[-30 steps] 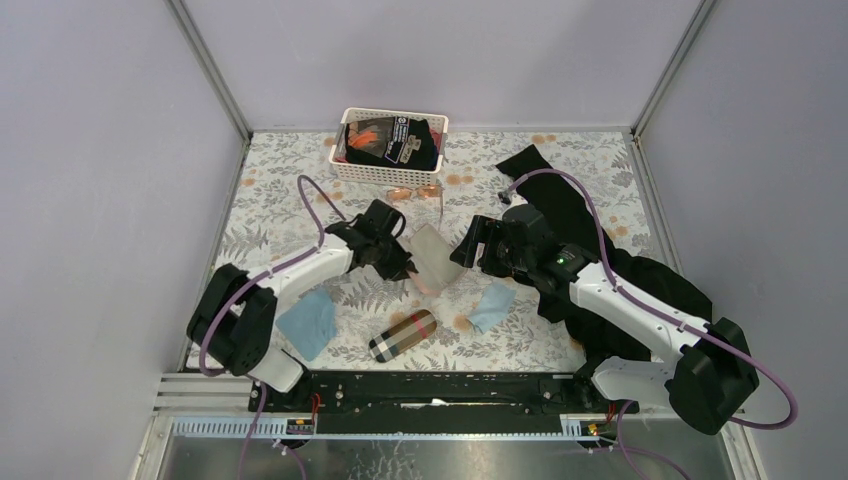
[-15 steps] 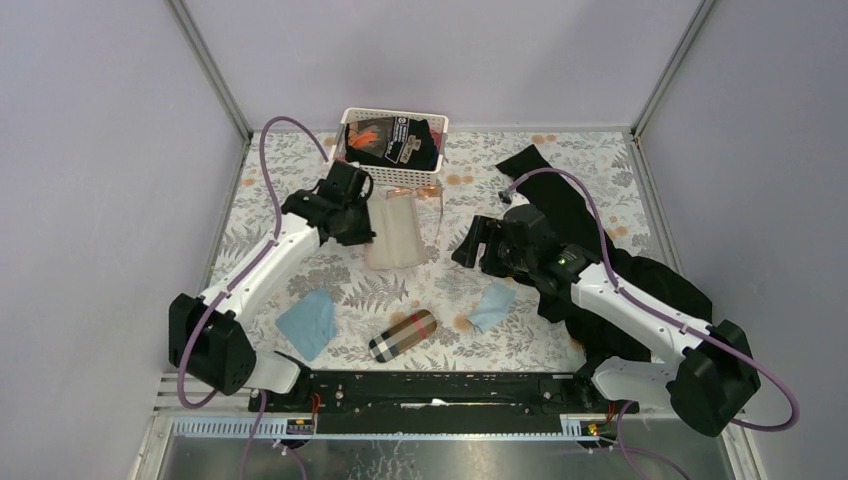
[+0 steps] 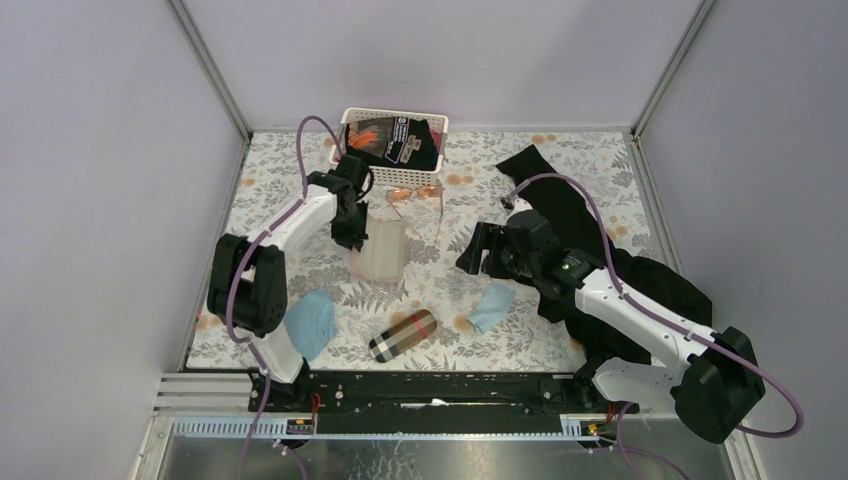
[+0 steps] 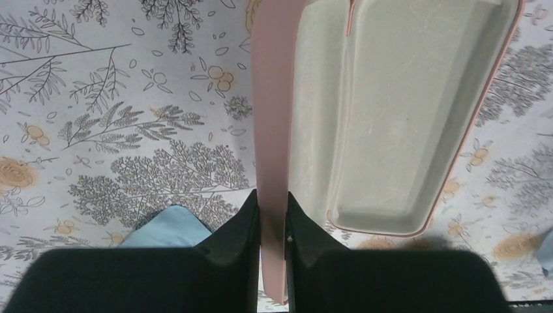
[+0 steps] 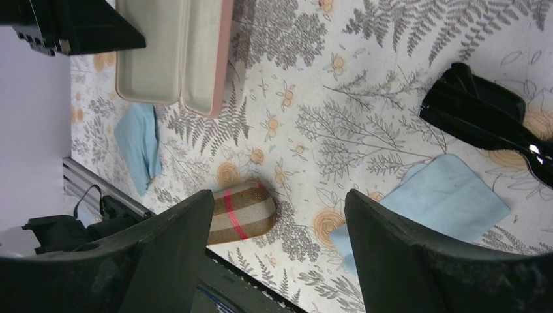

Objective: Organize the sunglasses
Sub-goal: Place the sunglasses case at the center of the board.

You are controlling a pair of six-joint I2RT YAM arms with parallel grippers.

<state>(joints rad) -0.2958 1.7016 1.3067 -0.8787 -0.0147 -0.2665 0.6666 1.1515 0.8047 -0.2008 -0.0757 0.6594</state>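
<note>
Sunglasses with a thin wire frame and pale orange-pink lenses [image 3: 415, 193] are seen lying on the floral table [image 3: 590, 150], just in front of the white basket [image 3: 400, 176]. A second, black-framed pair [image 5: 479, 117] is shown in the right wrist view, set on the table just beside a light-blue cloth [image 5: 450, 199]; in the overhead view it is hidden under the right arm. The open pink case [image 4: 391, 111] is pinched by the left gripper [image 4: 272, 208]: its fingers are pressed onto one half, seen edge-on, while the beige-lined half is turned toward the camera. The right gripper [image 5: 279, 195] is spread, with nothing between its fingers, over the table near the plaid case [image 5: 241, 215]. Another light-blue cloth [image 3: 308, 322] is laid near the left arm's base.
</note>
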